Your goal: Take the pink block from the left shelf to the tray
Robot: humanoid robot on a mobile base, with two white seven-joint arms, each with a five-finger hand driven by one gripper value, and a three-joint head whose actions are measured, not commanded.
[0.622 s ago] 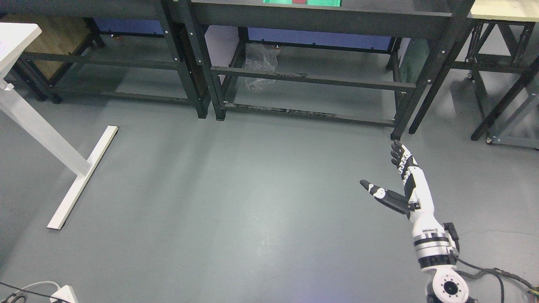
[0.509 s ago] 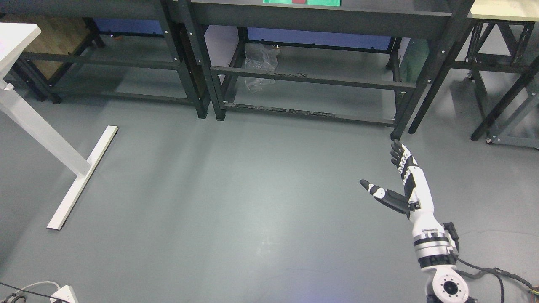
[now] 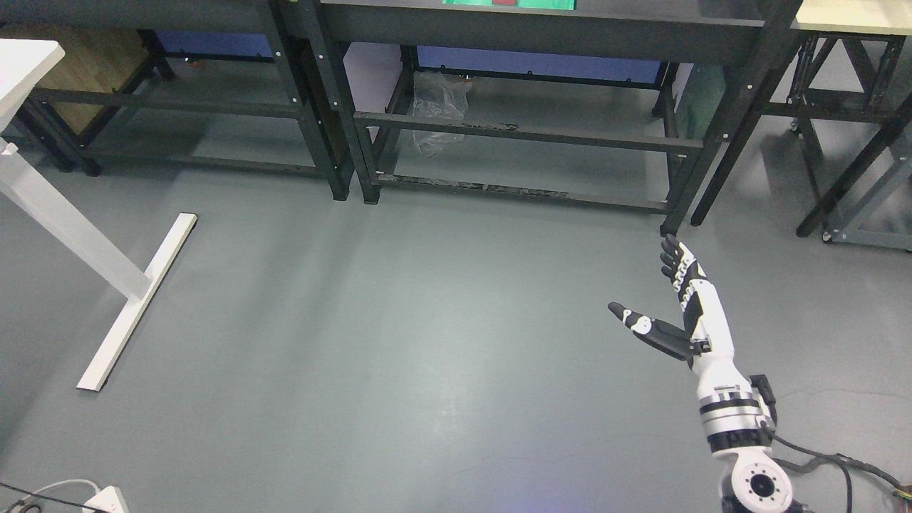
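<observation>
Grey floor (image 3: 399,342); right hand (image 3: 677,313) empty, fingers spread.

A lab or workshop: a bare grey floor (image 3: 399,342) runs under black metal shelf frames (image 3: 520,135) along the far side. Left of those frames stands a white desk leg (image 3: 107,285); right of them, more black racks (image 3: 848,142). Loose cables (image 3: 841,470) trail on the floor.

You see a smooth grey floor (image 3: 399,370) with a dull sheen, matt black metal racks (image 3: 527,135), a crumpled clear plastic bag (image 3: 436,107), a white painted metal table leg (image 3: 78,235), and the right hand (image 3: 677,313) in glossy white and black plastic.
</observation>
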